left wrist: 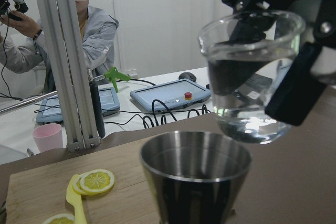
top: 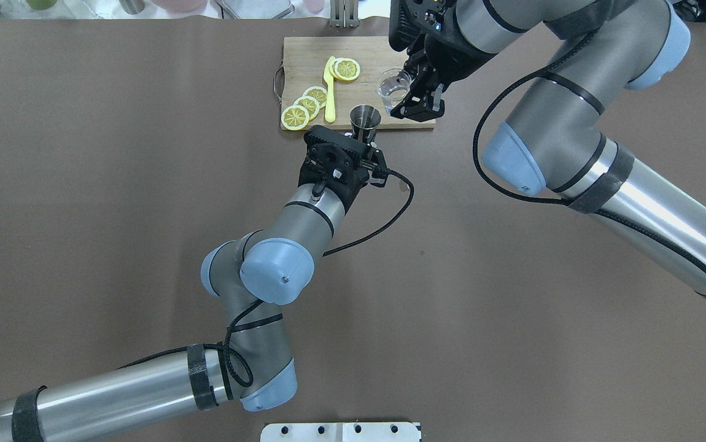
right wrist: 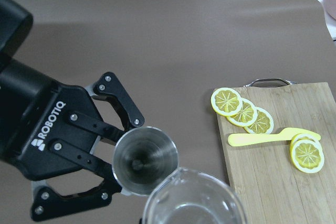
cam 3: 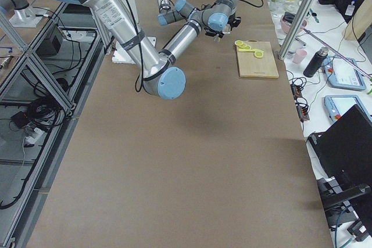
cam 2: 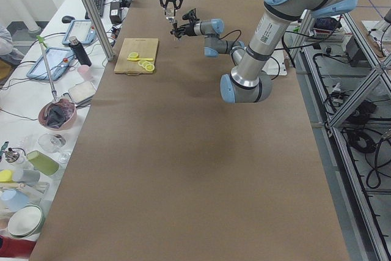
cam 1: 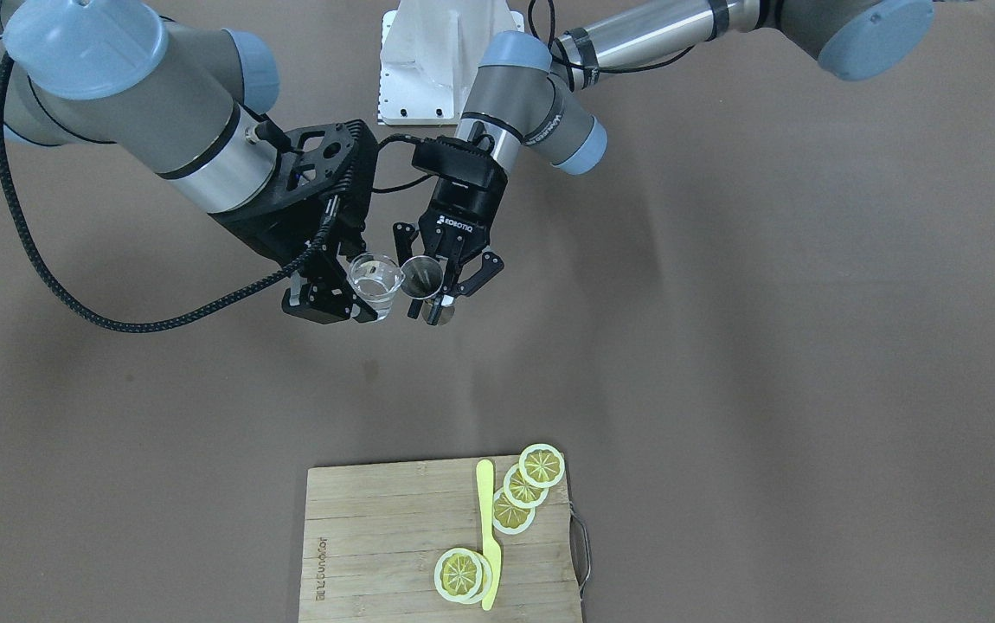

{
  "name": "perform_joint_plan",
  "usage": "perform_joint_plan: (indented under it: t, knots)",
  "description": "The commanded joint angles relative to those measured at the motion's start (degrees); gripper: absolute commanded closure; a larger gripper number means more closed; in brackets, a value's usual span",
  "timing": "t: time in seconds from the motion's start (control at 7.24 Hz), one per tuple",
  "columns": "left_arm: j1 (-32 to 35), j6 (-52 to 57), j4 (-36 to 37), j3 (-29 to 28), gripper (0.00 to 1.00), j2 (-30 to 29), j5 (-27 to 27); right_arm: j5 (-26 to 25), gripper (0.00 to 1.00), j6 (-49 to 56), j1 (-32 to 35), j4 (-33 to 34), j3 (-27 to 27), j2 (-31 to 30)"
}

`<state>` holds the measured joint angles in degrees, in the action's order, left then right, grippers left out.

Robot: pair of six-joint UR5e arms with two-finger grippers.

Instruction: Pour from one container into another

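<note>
The clear glass tumbler point(cam 1: 375, 282) holds some water and hangs in the air, with my right gripper point(cam 1: 357, 303) shut on it. Right next to it is the steel jigger point(cam 1: 422, 277), mouth up, with my left gripper point(cam 1: 430, 300) shut on its lower cone. In the left wrist view the tumbler point(left wrist: 251, 77) sits close to upright, above and just to the right of the jigger point(left wrist: 196, 174). From overhead the tumbler point(top: 392, 89) is a little beyond and to the right of the jigger point(top: 365, 119). The right wrist view looks down into the jigger point(right wrist: 145, 159), which appears empty.
A wooden cutting board point(cam 1: 376, 554) lies on the operators' side of the table with lemon slices point(cam 1: 525, 484) and a yellow knife point(cam 1: 487, 536) on it. The arms' white mount point(cam 1: 428, 69) is at the robot's edge. Tablets and cups stand beyond the table's far edge.
</note>
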<state>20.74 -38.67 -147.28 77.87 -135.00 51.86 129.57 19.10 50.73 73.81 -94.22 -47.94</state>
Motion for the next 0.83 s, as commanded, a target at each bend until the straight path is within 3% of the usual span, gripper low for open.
perform_joint_plan:
  t: [0.0,0.69]
  knots:
    - [0.0,0.0,0.15,-0.26,1.0,-0.18,0.0,0.15,1.0,0.67,-0.02,1.51,-0.09,0.66]
    - [0.0,0.0,0.16,-0.43,1.0,-0.35,0.0,-0.11,1.0,4.37,-0.28,5.11,-0.79,0.75]
